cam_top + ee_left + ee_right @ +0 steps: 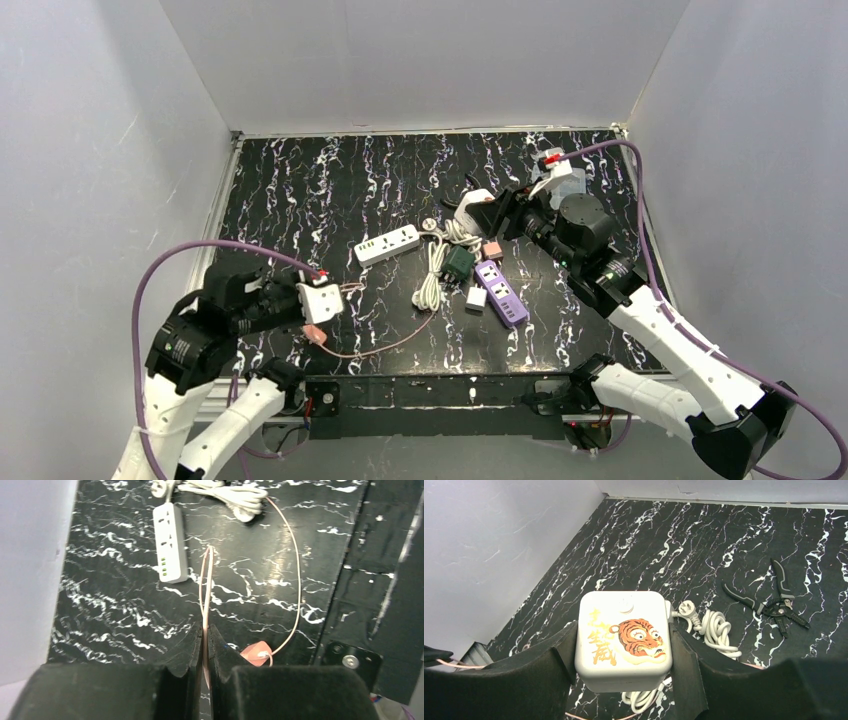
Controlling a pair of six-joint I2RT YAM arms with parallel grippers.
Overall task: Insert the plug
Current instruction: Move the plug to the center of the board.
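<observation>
My left gripper (205, 635) is shut on a thin pink cable (205, 580), near the table's front left (318, 300). The cable loops round to a small pink plug (257, 654), which hangs just right of the fingers and shows below the gripper in the top view (316, 335). Above the table at the right, my right gripper (624, 645) is shut on a white cube socket (624, 640) with a tiger picture on top. In the top view the cube (474, 205) sits at the tip of the right arm.
A white power strip (387, 244), a coiled white cord (432, 275), a green adapter (459, 261), a purple power strip (500, 292) and small adapters lie mid-table. Black pliers (769, 602) lie beyond the cube. White walls close in the table.
</observation>
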